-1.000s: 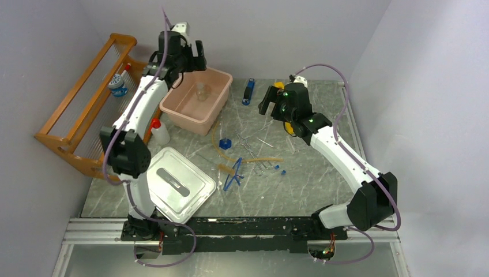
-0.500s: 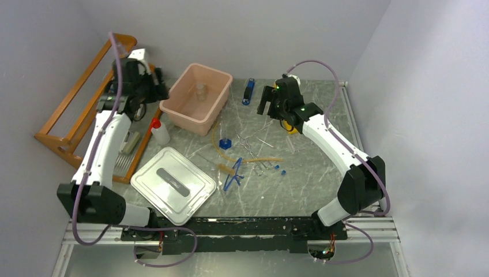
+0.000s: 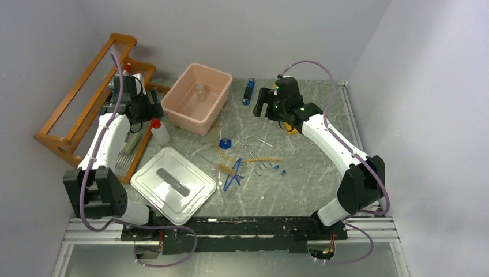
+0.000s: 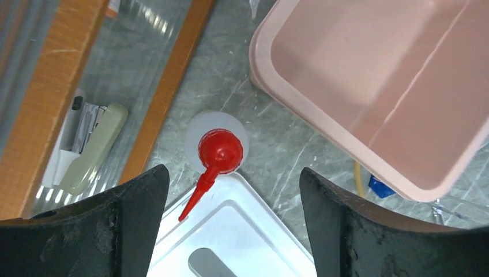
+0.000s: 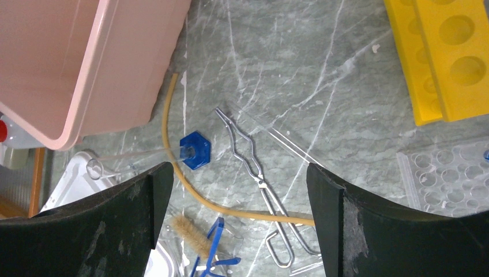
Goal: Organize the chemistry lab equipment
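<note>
From above, the left arm has swung away from the pink tub [image 3: 187,115] over the last second. Its left gripper [image 3: 143,107] now hangs over the white red-capped squeeze bottle [image 3: 159,132], which stands at about eight o'clock of the tub. The right gripper [image 3: 263,104] has drifted only slightly, toward nine o'clock, and sits at three o'clock of the tub. Judging by this, the bottle is the left arm's next pick, while the small jar [image 3: 200,89] already sits inside the tub. The tan rubber hose [image 3: 254,159] and blue plastic tongs [image 3: 233,176] lie loose at the table's centre.

The left wrist view shows the jaws spread wide with nothing between them. The squeeze bottle [image 4: 218,138] stands upright just above the fingers, its red nozzle slanting toward seven o'clock over the corner of the grey-white lid [image 4: 230,231].

In the right wrist view the jaws are likewise released and empty. Below them a blue-based clear tube [image 5: 195,150] stands upright beside the hose [image 5: 167,115]. Thin metal tongs [image 5: 254,167] lie at its three o'clock, and the yellow rack [image 5: 444,57] is at one o'clock.
</note>
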Motion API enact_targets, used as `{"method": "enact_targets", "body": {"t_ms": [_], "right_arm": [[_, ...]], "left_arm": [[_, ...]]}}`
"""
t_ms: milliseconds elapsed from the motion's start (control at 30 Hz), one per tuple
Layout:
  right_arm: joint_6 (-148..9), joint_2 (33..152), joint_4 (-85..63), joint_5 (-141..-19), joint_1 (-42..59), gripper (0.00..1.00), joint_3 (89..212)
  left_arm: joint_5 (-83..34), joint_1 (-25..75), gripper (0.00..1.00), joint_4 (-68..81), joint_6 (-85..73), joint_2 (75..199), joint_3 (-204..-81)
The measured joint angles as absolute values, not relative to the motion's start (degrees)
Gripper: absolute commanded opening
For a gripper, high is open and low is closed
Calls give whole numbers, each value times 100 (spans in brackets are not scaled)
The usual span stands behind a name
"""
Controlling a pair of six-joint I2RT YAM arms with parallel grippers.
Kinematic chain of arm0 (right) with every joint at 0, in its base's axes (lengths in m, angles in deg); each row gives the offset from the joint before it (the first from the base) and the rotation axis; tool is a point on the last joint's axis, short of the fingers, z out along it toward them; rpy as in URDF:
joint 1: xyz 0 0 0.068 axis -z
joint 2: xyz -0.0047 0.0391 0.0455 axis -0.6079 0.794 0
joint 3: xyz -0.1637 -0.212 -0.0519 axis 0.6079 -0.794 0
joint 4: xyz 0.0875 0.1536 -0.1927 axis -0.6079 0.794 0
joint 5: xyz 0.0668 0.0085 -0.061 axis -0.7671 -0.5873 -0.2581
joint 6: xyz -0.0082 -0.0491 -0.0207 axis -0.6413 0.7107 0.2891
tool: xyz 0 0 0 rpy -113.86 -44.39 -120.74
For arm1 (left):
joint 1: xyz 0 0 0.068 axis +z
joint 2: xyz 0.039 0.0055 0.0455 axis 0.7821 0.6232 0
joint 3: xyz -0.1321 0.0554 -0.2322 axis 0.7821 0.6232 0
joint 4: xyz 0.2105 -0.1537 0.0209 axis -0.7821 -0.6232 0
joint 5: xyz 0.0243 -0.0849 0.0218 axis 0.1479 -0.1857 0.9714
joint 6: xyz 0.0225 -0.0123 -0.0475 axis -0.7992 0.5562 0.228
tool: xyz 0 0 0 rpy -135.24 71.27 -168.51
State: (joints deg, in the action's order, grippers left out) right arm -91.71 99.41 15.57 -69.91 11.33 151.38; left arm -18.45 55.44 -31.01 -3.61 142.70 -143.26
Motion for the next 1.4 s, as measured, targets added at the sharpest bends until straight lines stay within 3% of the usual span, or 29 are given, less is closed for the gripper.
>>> {"method": "enact_targets", "body": {"t_ms": [433,600,833,1100,1400], "right_arm": [[-8940,9866,925,-7479,1115,90,14992],[-8926,9864,706,-7533,1111,90,14872],[-8819,9864,669,-7518,1109,90,14832],[-8791,9847,634,-7485,1109,90,14830],[-8784,9740,632,-7452,1106,90,14771]], "left_arm": [[-1819,5509,82,-3016,-618,15291,-13933],[-1819,5498,73,-2892,-667,15426,-13802],[-1603,5253,71,-2529,-865,15444,-13725],[-1244,5074,53,-2269,-986,15437,-13692],[-1109,5039,51,-2251,-813,14960,-13423]]}}
